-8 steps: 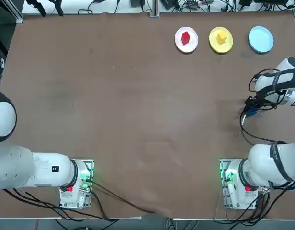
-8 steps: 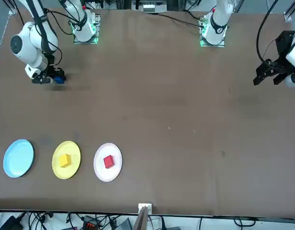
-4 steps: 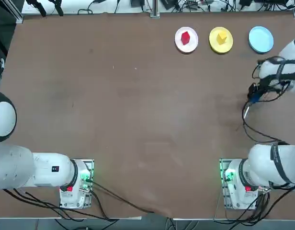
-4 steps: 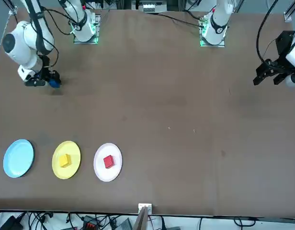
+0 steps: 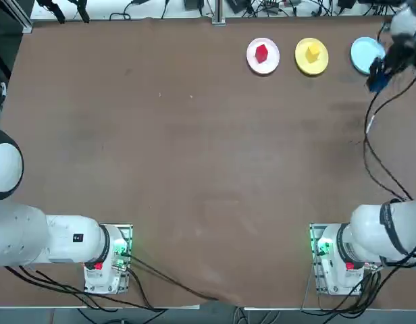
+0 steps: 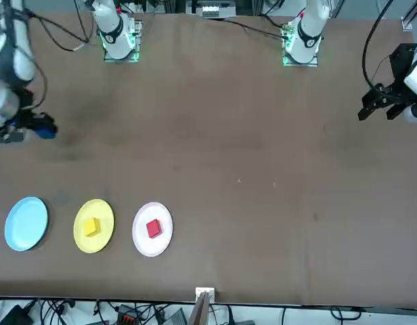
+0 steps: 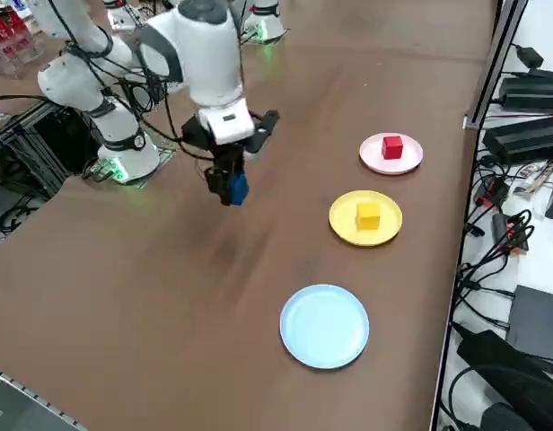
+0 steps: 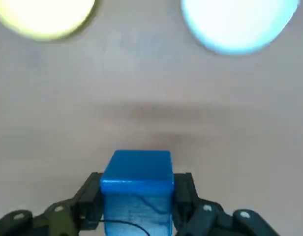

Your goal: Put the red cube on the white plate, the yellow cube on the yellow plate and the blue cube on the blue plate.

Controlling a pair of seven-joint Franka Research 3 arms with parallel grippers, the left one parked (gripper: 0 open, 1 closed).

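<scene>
Right side view: the blue cube (image 7: 238, 187) is being held clamped in the right gripper (image 7: 230, 189) above bare table, while the blue plate (image 7: 324, 325) is lying ahead, slightly aside, still apart.

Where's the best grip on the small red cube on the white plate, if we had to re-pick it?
Two opposite vertical faces of the small red cube, approached from straight above. It sits flat near the middle of the round white plate, with free rim all round, so the jaws clear either side.
</scene>
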